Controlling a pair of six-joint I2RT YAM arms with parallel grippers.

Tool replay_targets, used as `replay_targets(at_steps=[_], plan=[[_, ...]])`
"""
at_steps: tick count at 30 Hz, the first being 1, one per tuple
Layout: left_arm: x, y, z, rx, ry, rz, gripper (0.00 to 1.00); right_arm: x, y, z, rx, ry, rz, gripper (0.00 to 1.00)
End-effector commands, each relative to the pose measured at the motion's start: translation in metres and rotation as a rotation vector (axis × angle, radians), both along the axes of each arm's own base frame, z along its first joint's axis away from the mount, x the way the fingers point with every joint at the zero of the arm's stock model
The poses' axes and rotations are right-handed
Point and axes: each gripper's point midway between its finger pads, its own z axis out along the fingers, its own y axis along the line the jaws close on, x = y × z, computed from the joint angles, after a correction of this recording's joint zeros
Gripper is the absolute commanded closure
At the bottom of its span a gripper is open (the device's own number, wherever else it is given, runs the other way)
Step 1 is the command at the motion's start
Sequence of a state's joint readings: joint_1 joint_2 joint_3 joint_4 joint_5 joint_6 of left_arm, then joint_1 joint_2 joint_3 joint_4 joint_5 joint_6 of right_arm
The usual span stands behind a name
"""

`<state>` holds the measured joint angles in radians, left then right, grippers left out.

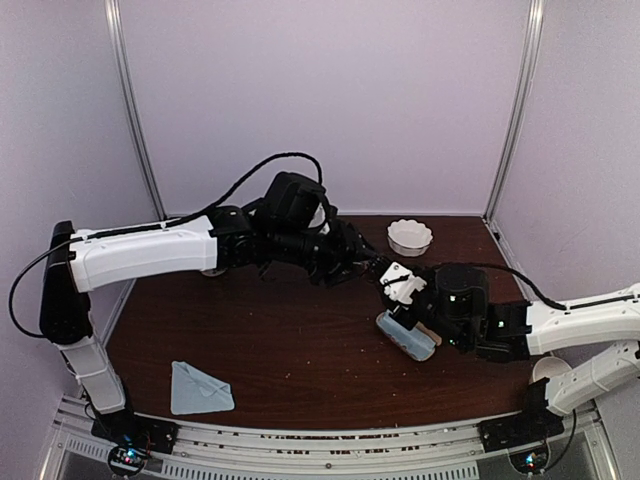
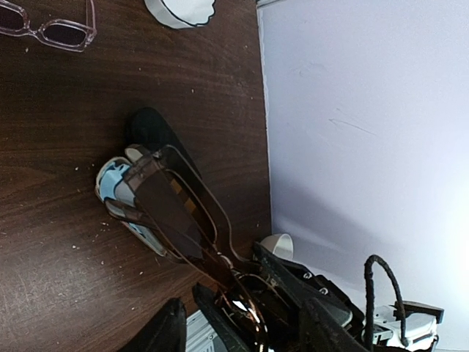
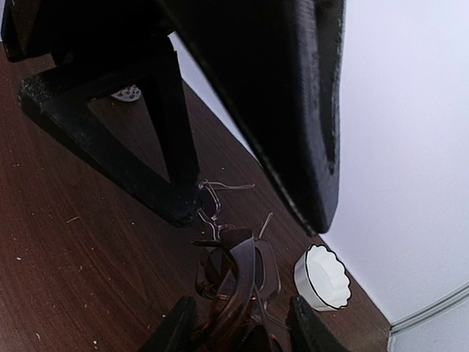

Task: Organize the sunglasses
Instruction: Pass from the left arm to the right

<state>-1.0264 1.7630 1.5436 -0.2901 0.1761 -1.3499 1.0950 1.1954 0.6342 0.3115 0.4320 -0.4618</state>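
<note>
Holding dark sunglasses (image 2: 183, 213) mid-air, near pale case (image 1: 405, 337).
My R gripper (image 3: 242, 326) clamps them; L gripper (image 2: 245, 330) half-wide round same frame, grip: can't tell. Risk: both tug, hinge bends or pair drops.

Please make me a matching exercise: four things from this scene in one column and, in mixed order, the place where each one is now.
1. dark sunglasses
2. pink-framed glasses
3. white bowl
4. pale blue cloth

A. near edge of the table, left side
B. held in the right gripper
C. far edge, by the back wall
D. lying on the table, not held

Pairs: 1-B, 2-D, 3-C, 4-A
</note>
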Motion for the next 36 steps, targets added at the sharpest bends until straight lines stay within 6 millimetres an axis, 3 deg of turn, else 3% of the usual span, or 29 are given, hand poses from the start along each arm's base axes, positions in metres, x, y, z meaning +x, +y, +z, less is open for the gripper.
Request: replay_targets(at_steps=[1, 20, 30, 36], plan=[[0.001, -0.012, 0.017, -0.07, 0.001, -0.017, 0.44, 0.006, 0.002, 0.028, 0.049, -0.067, -0.045, 0.73], [0.002, -0.018, 0.007, -0.081, 0.021, -0.029, 0.49, 0.005, 0.014, 0.037, 0.025, -0.111, -0.056, 0.72], [0.003, -0.019, 0.004, -0.109, 0.036, -0.033, 0.67, 0.004, 0.018, 0.036, 0.013, -0.129, -0.065, 0.72], [-0.001, -0.023, 0.001, -0.13, 0.06, -0.051, 0.69, 0.003, 0.019, 0.035, -0.007, -0.153, -0.063, 0.72]])
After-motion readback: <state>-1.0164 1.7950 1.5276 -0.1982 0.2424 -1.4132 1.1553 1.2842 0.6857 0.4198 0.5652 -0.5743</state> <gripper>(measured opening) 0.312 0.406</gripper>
